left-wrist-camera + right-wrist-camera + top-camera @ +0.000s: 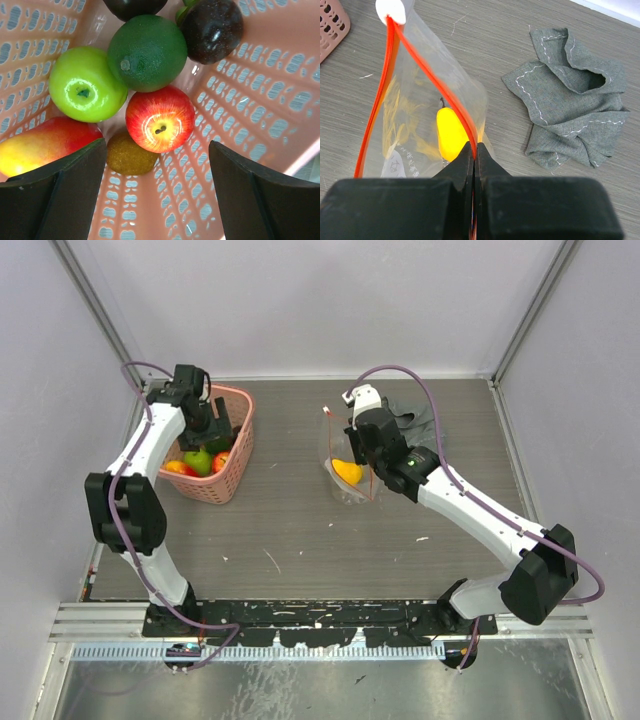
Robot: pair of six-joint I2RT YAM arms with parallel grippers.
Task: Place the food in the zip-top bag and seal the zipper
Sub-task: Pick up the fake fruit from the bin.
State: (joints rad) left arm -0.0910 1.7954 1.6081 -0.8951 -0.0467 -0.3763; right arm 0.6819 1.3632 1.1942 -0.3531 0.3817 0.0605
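While overhead the left end effector point(207, 430) sits in the pink basket point(232, 465), its wrist view shows jaws wide, empty, above the food point(160, 125) there. Right wrist: right end effector point(474, 147) clamped on the zipper point(386, 60) of the upright zip-top bag point(420, 115).

The zip-top bag point(415, 100) stands upright, zipper point(377, 95) parted, yellow food point(451, 134) inside.

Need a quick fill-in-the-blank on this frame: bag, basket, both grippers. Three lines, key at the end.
1. The right gripper is ____ on the zipper of the zip-top bag.
2. The one food piece inside that bag is ____ in colour.
3. The left gripper, its fingers ____, reaches into the pink basket above the red apple.
Missing words: shut; yellow; open.
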